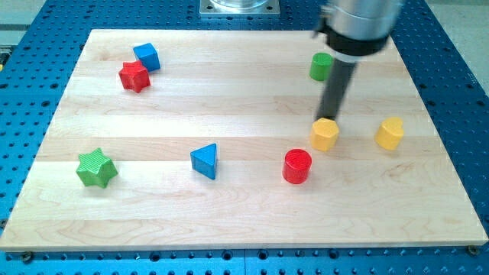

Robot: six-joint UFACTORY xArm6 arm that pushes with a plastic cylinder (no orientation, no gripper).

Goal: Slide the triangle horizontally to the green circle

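A blue triangle block (205, 161) lies low on the wooden board, left of centre. A green circle block (321, 66) stands near the view's top right. My rod comes down from the top right and my tip (328, 119) rests just above a yellow hexagon block (325, 134), apparently touching its upper edge. The tip is far to the right of the triangle and below the green circle.
A red circle block (297, 166) sits below and left of the yellow hexagon. Another yellow block (390, 133) is at the right. A green star (96, 168) is low on the left. A red star (134, 76) and blue cube (147, 56) are top left.
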